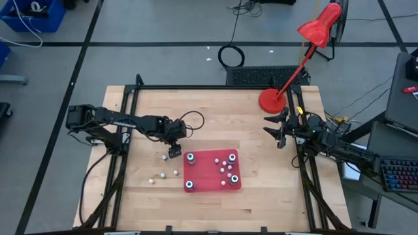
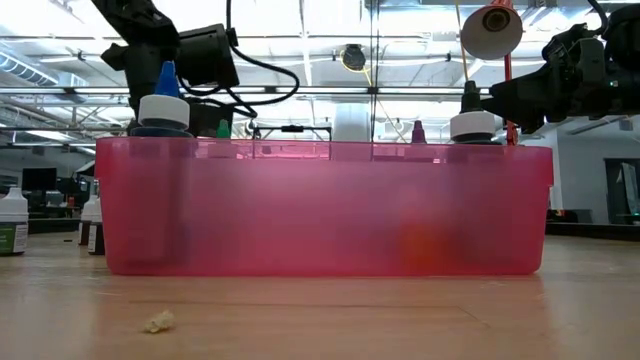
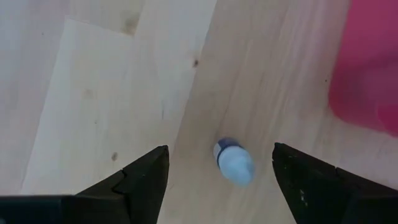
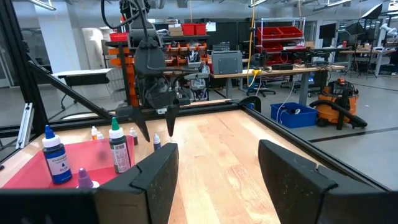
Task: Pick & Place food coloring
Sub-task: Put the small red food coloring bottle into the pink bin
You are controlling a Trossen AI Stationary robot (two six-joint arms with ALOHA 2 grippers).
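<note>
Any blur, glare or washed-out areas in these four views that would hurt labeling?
Low view: the red tray fills the frame, soft-edged, with bright ceiling lights behind. Left wrist view: the small bottle between the left claw fingers is blurred. High view: even light, bottles tiny. Right wrist view: sharp.

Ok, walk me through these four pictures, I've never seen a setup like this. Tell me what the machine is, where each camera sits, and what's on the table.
It is a robot with two dark arms at a wooden table. One picture looks straight down from above, one looks level across the tabletop, and one comes from a camera on each wrist.

On the table sits a red tray holding small dropper bottles, with a few more tiny bottles lying loose on the wood beside it. A red lamp stands at the far edge.

The left end effector hangs open over one loose bottle with a blue tip, which lies between its fingers, not gripped. The right end effector waits open near the lamp, holding nothing.
</note>
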